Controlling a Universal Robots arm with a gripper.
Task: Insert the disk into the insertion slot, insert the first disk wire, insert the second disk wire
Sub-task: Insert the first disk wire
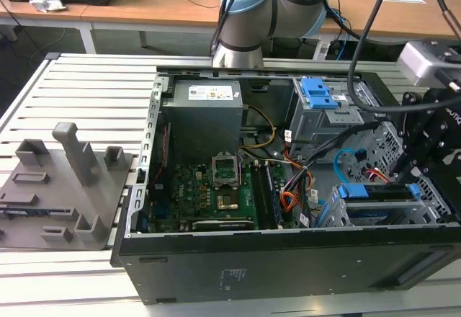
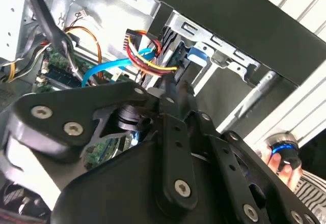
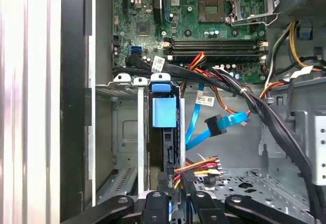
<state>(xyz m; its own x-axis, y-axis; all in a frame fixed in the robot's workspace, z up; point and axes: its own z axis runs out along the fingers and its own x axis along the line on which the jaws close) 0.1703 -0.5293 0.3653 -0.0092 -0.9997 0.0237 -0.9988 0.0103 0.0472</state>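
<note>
Already the disk (image 3: 164, 113) stands on edge, seated in the insertion slot (image 3: 140, 142). The slot sits at the corner of the open computer case (image 1: 288, 263) towards the exterior view's right, and the case lies on the slatted desk (image 1: 79, 79). At the disk's exposed end, the end effector (image 3: 177, 197) is closed on the plug of the first disk wire (image 3: 201, 164), whose red, yellow, orange and black strands fan away from the fingers. Whether that plug is touching the disk cannot be told. The second disk wire (image 3: 235, 119) hangs loose nearby over the case floor, between the slot and the motherboard (image 3: 204, 30). Its dark plug (image 3: 215, 124) is free and apart from the disk.
</note>
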